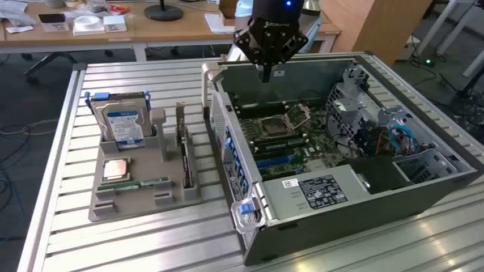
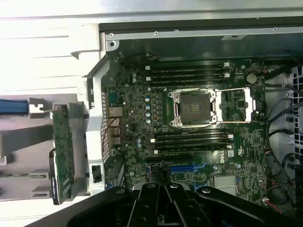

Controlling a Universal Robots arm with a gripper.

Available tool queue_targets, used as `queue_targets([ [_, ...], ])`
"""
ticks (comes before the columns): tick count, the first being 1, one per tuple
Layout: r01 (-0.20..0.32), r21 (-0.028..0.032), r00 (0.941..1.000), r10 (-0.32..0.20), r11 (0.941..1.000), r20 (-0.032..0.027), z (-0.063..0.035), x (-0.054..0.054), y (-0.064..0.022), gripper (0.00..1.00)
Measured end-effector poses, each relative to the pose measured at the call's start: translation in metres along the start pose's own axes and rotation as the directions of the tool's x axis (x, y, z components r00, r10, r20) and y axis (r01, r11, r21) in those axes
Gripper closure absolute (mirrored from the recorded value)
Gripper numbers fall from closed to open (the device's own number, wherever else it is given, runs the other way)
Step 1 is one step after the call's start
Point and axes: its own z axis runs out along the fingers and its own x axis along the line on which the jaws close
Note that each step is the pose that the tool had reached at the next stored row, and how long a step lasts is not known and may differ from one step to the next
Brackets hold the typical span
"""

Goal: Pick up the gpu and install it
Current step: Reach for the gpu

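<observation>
I hovered, fingers (image 1: 266,73) pressed together and empty, above the green motherboard (image 1: 318,148); dropping risked gouging it, the thin dark gpu card (image 1: 185,153) well apart.

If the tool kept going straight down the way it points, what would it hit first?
Probably the motherboard inside the open computer case, near its expansion slots. The shut tool hangs empty over that area, though depth is hard to judge.

Case (image 1: 412,195) open up top — cables (image 1: 397,139) & drive cage (image 1: 352,100) crowd mobo (image 1: 291,144) edge.
</observation>
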Motion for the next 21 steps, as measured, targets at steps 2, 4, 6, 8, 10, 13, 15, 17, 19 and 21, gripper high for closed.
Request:
queue_targets([
  [2, 0.000, 0.0000, 1.0000, 0.000, 1.0000, 0.0000, 0.0000, 0.000, 0.0000, 0.89],
  [4, 0.000, 0.0000, 1.0000, 0.000, 1.0000, 0.0000, 0.0000, 0.000, 0.0000, 0.89],
  [6, 0.000, 0.0000, 1.0000, 0.000, 1.0000, 0.0000, 0.0000, 0.000, 0.0000, 0.89],
  [8, 0.000, 0.0000, 1.0000, 0.000, 1.0000, 0.0000, 0.0000, 0.000, 0.0000, 0.89],
  [10, 0.000, 0.0000, 1.0000, 0.000, 1.0000, 0.0000, 0.0000, 0.000, 0.0000, 0.89],
  [13, 0.000, -0.0002, 1.0000, 0.000, 1.0000, 0.0002, 0.0001, 0.001, 0.0000, 0.89],
  [15, 0.000, -0.0001, 1.0000, 0.000, 1.0000, 0.0001, 0.0000, 0.003, -0.0002, 0.89],
  [17, 0.000, 0.0000, 1.0000, 0.000, 1.0000, 0.0001, 0.0000, 0.005, -0.0004, 0.89],
  [19, 0.000, 0.0000, 1.0000, 0.000, 1.0000, 0.0001, 0.0000, 0.008, -0.0006, 0.89],
  [21, 0.000, 0.0000, 1.0000, 0.000, 1.0000, 0.0001, 0.0000, 0.011, -0.0008, 0.89],
])
